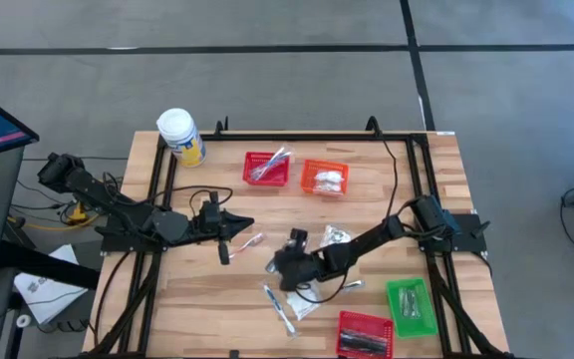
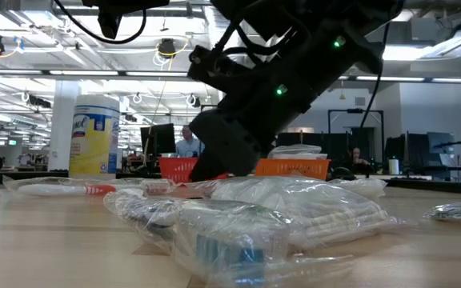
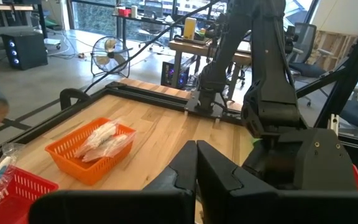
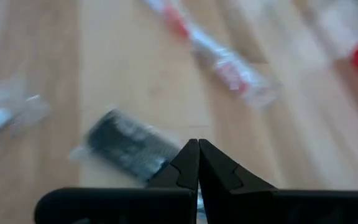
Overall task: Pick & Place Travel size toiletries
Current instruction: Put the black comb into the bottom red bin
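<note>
On the table: pale wood-plank top (image 1: 367, 214) inside a black frame, with thin-walled plastic baskets and crinkly clear wrappers on it.
Left gripper (image 1: 239, 223): over the middle-left of the table, dark tapered fingers (image 3: 219, 173) pressed flat together, holding nothing.
Right gripper (image 1: 272, 267): low over the centre, angled down, fingers (image 4: 211, 163) meeting in a closed point, holding nothing.
Toiletries on the wood: slim red-and-white wrapped stick (image 1: 250, 240) just beside the left gripper; glossy packets (image 1: 295, 301) near the right gripper; a dark, ridged, wrapped piece (image 4: 129, 146) just ahead of its tips.
Toiletries in baskets: sticks in the far red basket (image 1: 266, 169); white packets in the orange basket (image 1: 324, 179); one in the green basket (image 1: 410, 304).
Near red basket (image 1: 365, 334): latticed, contents unclear.
Jar (image 1: 180, 137): round, white-lidded, yellow, at the far-left corner.
</note>
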`<state>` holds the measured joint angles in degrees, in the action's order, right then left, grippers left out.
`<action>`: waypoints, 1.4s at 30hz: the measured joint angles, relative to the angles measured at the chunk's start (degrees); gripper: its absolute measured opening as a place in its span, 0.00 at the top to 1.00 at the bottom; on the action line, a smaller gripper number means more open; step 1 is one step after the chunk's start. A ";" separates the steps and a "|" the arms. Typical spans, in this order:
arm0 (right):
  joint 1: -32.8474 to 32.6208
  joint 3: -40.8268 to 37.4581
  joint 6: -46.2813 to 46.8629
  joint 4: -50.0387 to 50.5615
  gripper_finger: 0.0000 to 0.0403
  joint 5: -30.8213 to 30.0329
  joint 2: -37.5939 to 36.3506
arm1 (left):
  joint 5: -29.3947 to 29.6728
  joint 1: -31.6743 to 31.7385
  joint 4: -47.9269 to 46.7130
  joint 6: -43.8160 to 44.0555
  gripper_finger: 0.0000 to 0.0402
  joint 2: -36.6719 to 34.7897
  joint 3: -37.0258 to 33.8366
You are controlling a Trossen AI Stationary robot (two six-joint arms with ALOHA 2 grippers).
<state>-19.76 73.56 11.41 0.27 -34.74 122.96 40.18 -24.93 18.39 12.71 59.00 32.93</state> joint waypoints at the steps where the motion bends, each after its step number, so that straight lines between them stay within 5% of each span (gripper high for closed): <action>1: 0.24 0.00 -0.55 0.17 1.00 1.99 -0.04 | 0.00 0.00 0.00 -0.02 1.00 0.00 0.00; 9: 2.57 0.09 -8.31 1.68 1.00 17.66 -3.86 | -0.02 0.87 -0.23 0.07 1.00 -0.02 -0.82; 16: 5.84 0.13 -10.54 3.60 1.00 39.10 -3.65 | -3.18 2.67 -0.17 1.27 1.00 -0.02 -0.85; 21: 6.80 0.08 -9.98 2.73 1.00 38.04 -1.88 | -3.30 2.73 -0.18 1.28 1.00 -0.02 -0.85; 26: 7.88 0.35 -6.93 1.19 1.00 44.63 -0.09 | -3.52 2.73 -0.08 1.29 1.00 -0.02 -0.85; 42: 5.13 0.13 -3.93 -2.70 1.00 14.63 0.21 | -3.52 2.73 -0.13 1.29 1.00 -0.02 -0.85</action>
<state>-14.62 73.69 7.47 -2.43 -20.10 123.16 36.67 -22.20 18.26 14.00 58.98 32.08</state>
